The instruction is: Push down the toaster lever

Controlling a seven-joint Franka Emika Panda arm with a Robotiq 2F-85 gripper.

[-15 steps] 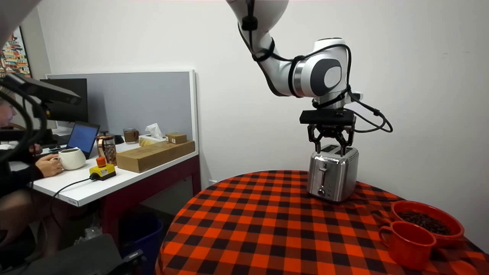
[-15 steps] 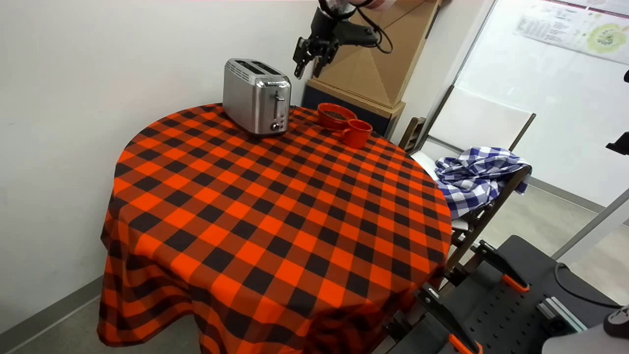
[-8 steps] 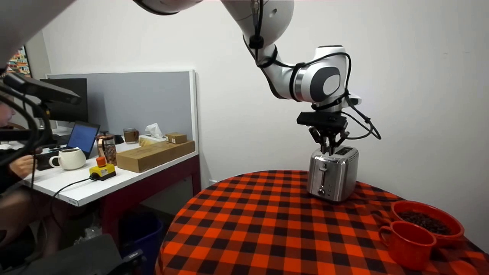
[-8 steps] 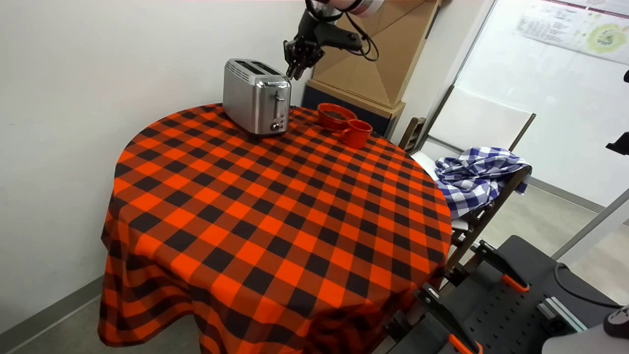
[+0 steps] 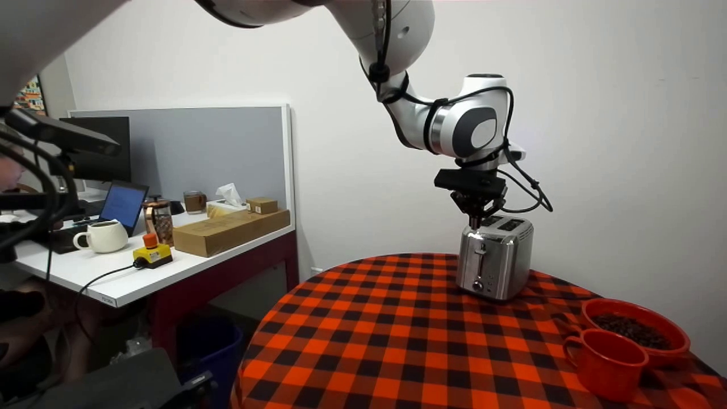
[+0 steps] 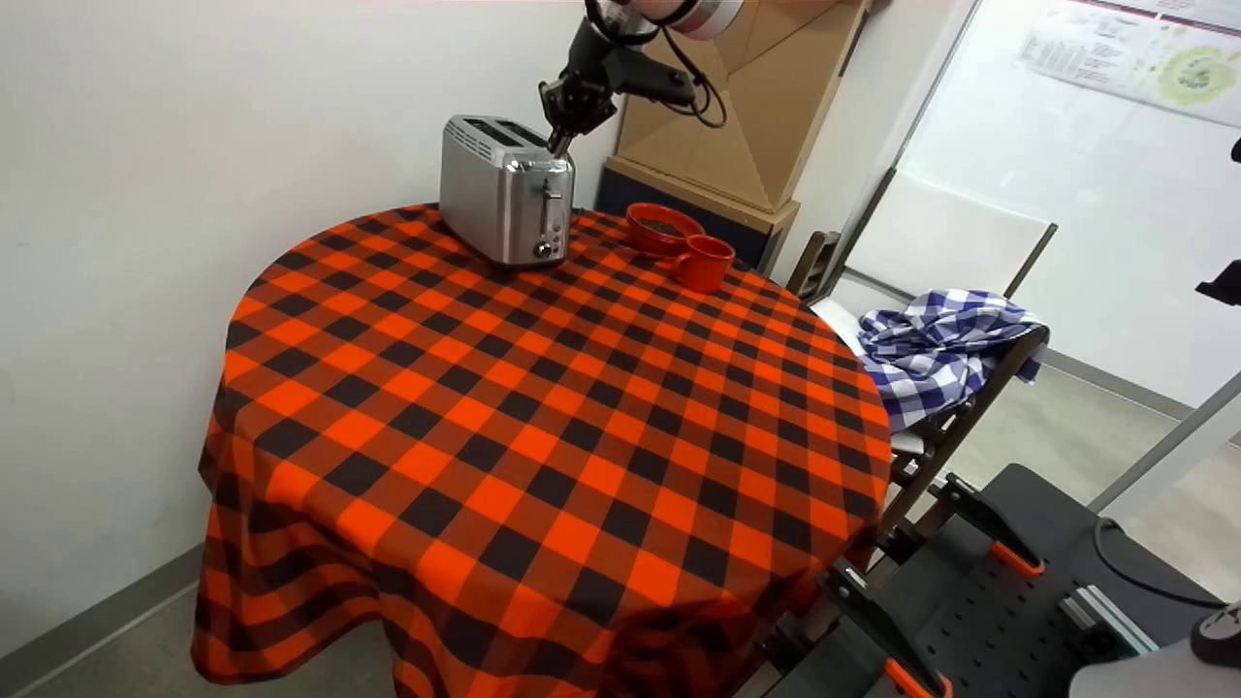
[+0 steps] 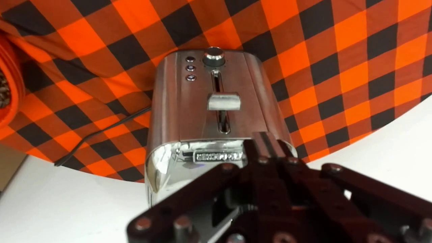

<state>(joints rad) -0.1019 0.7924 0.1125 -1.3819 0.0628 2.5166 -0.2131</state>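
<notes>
Claw point(image 7: 268, 137): narrow, its two fingers point(image 7: 261, 145) side by side and pointing down; in both exterior views the tips stand at the front top edge of the toaster point(image 5: 495, 264). Whether they touch the metal cannot be judged.
Lever point(image 7: 224, 102): on the toaster's front face, below the claw tips and apart from them; in both exterior views, near the upper end of its vertical slot point(image 7: 217, 81).
Knob point(image 7: 214, 57): round, at the lower end of that slot, with three small buttons point(image 7: 190, 68) in a column beside it.
Toaster: shiny metal, upright near the wall point(image 5: 369, 170), two bread slots point(image 6: 524, 134) in its top.
Arm point(image 5: 477, 122): white, bent, extending from the top of an exterior view to the claw.
Worktop point(image 6: 601, 349): round, under a red-and-black checked cloth point(image 6: 291, 543) that hangs over the edge.
Cord point(image 7: 125, 119): dark, lying across the cloth from the toaster's side.
Red mug point(image 5: 610, 366): upright on the worktop, just beside a red bowl point(image 5: 667, 357) that holds small dark pieces point(image 5: 630, 330).
Desk point(image 5: 130, 284): white, well apart from the toaster, carrying a long cardboard box point(image 5: 227, 230), a yellow box point(image 5: 153, 257) with a red button point(image 5: 150, 240), a cream mug point(image 5: 109, 238) and an open laptop point(image 5: 124, 203).
</notes>
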